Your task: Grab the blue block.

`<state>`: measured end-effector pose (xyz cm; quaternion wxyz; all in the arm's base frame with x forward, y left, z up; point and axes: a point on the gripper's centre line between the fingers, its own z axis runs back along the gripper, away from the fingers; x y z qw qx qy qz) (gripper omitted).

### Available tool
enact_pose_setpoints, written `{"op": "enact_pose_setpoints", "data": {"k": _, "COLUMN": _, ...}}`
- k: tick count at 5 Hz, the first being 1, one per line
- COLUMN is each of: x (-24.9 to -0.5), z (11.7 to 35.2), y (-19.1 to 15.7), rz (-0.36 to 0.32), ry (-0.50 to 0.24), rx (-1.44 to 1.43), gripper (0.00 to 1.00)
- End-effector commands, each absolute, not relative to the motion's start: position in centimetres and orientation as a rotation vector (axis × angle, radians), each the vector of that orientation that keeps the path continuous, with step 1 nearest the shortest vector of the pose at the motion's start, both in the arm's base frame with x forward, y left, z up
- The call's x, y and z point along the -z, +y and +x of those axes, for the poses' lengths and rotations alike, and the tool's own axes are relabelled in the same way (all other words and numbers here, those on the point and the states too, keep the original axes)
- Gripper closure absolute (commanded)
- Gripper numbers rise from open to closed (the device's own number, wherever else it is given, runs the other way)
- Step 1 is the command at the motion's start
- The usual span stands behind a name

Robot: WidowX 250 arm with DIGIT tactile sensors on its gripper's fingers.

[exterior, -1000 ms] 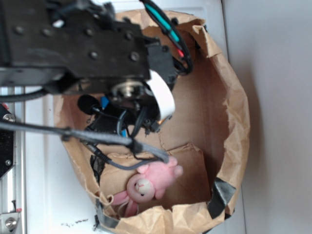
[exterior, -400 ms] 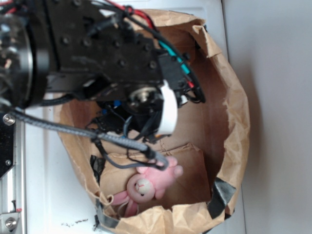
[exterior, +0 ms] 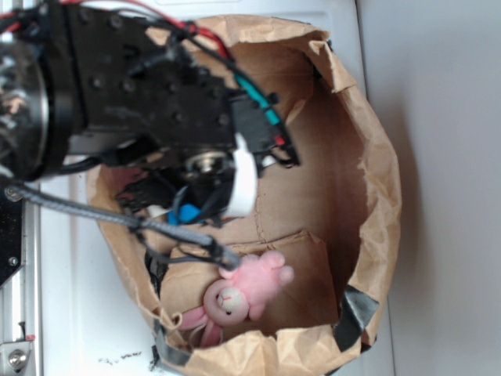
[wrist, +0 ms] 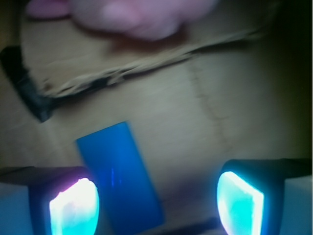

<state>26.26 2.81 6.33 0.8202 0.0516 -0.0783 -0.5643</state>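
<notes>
Wide open and empty, the gripper [wrist: 156,200] hung over the blue block [wrist: 120,178], which lay toward seven o'clock, nearer one finger, ready for closing

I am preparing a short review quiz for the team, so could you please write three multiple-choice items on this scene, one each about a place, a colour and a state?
1. Where does the flat bright blue rectangular block lie?
A. on the brown cardboard floor of the bag
B. on top of the plush toy
C. outside the bag on the white surface

2. What colour is the soft plush bunny?
A. green
B. pink
C. yellow

3. How does the robot's hand stand?
A. shut on the block
B. shut on the bunny
C. open, holding nothing

Answers: 1 A, the wrist view shows the block flat on cardboard inside the crumpled brown paper bag. 2 B, both views show it pink. 3 C, the two fingers stand wide apart, with the block lying nearer the left one.
</notes>
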Motion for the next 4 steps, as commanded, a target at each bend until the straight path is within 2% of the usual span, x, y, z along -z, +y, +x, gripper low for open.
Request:
{"op": "enact_pose_setpoints", "data": {"k": 1, "x": -7.9, "z": 26.9, "y": 3.4, "rz": 0.134, "ry": -0.211, "rx": 1.295, "gripper": 0.0}}
{"op": "enact_pose_setpoints", "data": {"k": 3, "x": -7.2, "z": 27.2, "y": 3.7, "rz": 0.08, "ry": -0.134, "rx": 1.355, "gripper": 0.0}}
{"op": "enact_pose_setpoints", "data": {"k": 4, "x": -6.5, "z": 27.6, "y": 4.1, "rz": 0.091, "ry": -0.11, "rx": 1.357, "gripper": 0.0}}
